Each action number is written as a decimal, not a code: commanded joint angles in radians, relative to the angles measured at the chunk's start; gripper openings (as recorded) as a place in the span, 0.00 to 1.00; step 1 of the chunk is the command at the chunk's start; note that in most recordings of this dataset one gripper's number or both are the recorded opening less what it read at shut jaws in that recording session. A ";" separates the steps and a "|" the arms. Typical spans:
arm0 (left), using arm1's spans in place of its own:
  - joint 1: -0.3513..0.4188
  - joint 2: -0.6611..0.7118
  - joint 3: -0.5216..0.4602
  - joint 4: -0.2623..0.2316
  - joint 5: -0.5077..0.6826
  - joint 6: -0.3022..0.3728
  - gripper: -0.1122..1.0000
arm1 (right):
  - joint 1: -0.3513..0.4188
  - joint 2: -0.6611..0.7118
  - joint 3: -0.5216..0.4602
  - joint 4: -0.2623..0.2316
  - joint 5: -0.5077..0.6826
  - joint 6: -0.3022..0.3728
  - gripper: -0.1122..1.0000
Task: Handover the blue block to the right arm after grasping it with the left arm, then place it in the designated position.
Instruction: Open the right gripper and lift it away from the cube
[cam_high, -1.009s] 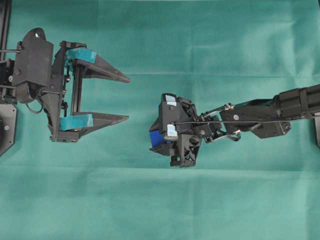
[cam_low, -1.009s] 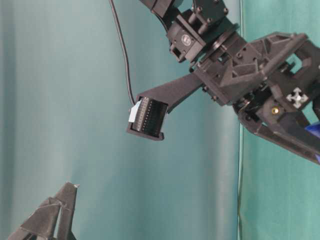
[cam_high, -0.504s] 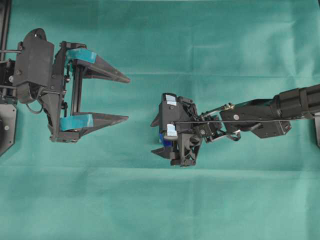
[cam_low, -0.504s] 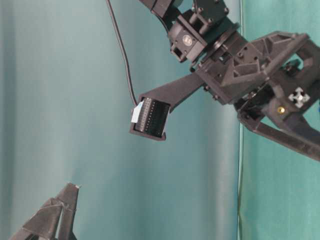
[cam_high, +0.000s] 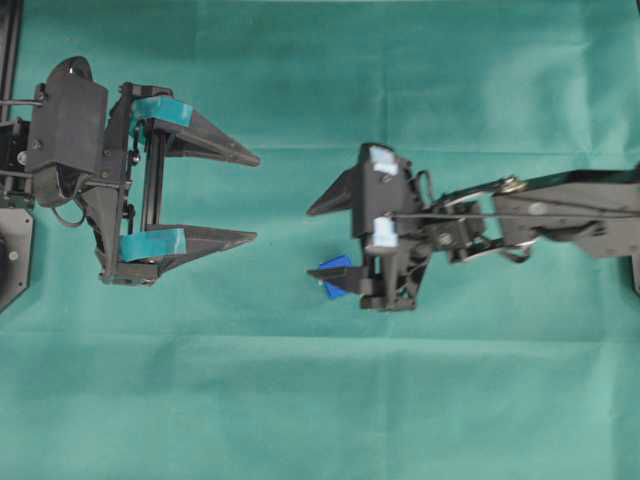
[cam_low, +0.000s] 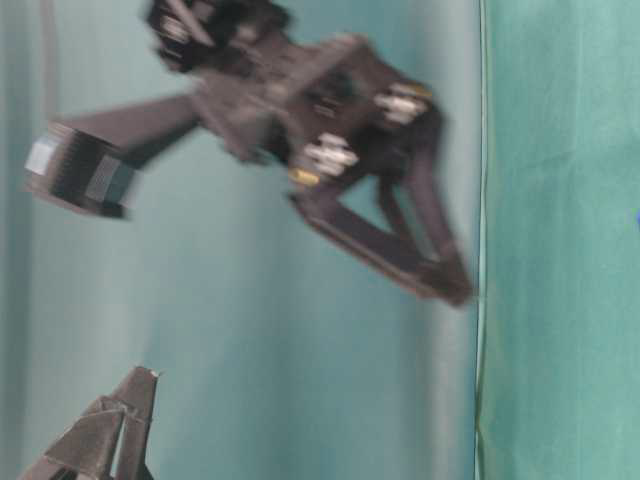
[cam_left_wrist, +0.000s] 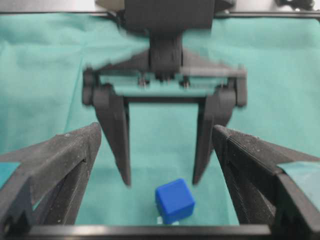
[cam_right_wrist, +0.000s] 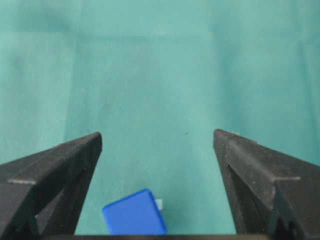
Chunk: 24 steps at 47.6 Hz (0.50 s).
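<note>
The blue block lies on the green cloth, free of both grippers. It rests just under the lower finger of my right gripper, which is open and hovers over it. In the right wrist view the block sits low between the spread jaws of that gripper, with one white mark of the designated position showing at its corner. My left gripper, with teal pads, stands open to the left, apart from the block. Its wrist view shows the block and the right gripper's fingers beyond it.
Green cloth covers the whole table. A black rail runs along the left edge. In the table-level view the right gripper is motion-blurred, and the tip of the left gripper shows at bottom left.
My right gripper opened and let go of the blue block, which now rests on the cloth. The right arm then rose and drew back to the right. The left arm has not moved.
</note>
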 joint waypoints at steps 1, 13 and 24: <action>-0.002 -0.012 -0.023 0.002 -0.005 0.002 1.00 | -0.003 -0.080 -0.002 -0.011 0.023 0.000 0.89; -0.002 -0.014 -0.023 0.003 -0.005 0.000 1.00 | -0.003 -0.209 0.015 -0.043 0.087 0.000 0.89; -0.002 -0.012 -0.023 0.002 -0.005 0.000 1.00 | -0.003 -0.302 0.029 -0.072 0.091 0.000 0.89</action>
